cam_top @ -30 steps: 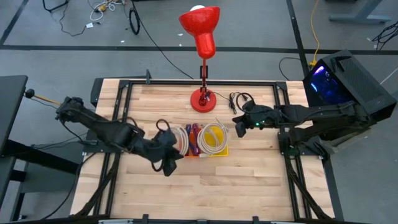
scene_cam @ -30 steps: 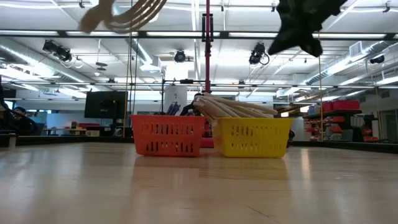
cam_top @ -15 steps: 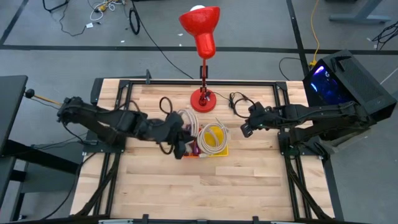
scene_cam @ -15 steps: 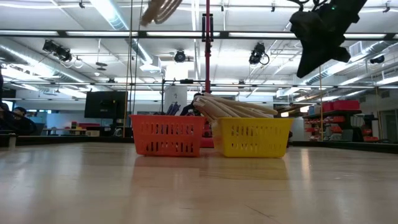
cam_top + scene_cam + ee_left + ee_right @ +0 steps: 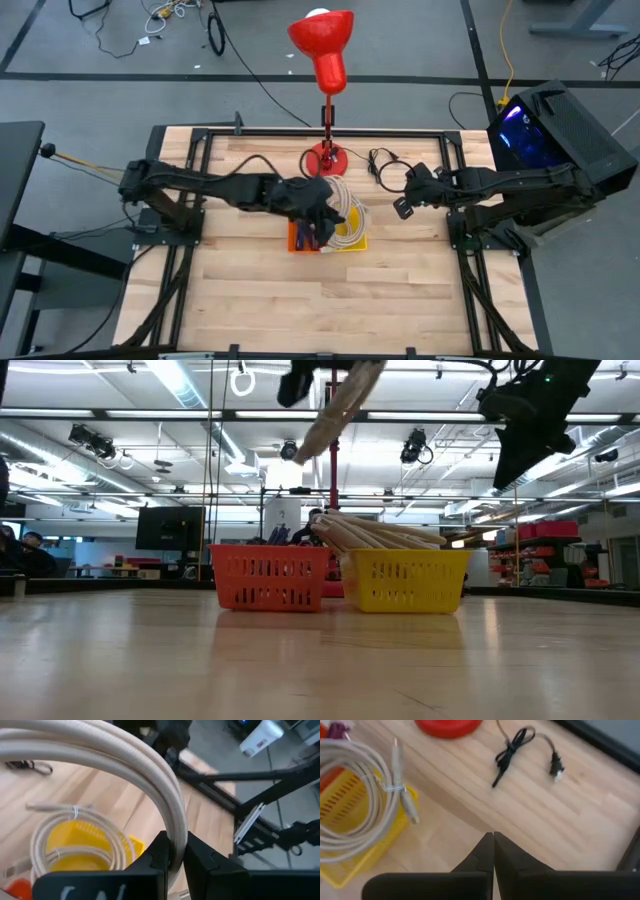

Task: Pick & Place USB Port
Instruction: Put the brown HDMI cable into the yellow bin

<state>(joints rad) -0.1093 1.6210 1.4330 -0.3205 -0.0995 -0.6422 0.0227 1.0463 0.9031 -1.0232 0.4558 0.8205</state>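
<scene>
- The left gripper (image 5: 318, 205) hangs above the two baskets near the middle of the tabletop (image 5: 250, 290); in its wrist view the jaws pinch a strand of a coiled cream USB cable (image 5: 150, 757).
- That held cable is a thick, braided, beige cord wound into a loop of several parallel strands; in the low view the coil (image 5: 340, 405) hangs tilted well above the baskets, clear of them.
- A second coil of the same cream cable (image 5: 355, 795) lies on top of the yellow basket (image 5: 350, 243), bound with a thin tie, its plug end sticking out over the basket's rim.
- The orange basket (image 5: 268, 576) stands just left of the yellow one, the two touching or nearly so.
- The right gripper (image 5: 403, 205) hovers to the right of the yellow basket, apart from it, with its jaws pressed together and holding nothing.
- A small black cable (image 5: 517, 747) lies on the bare wood near the far edge, just right of the lamp's base.
- A red lamp (image 5: 325, 60) stands by its round base at the far edge, behind the baskets.
</scene>
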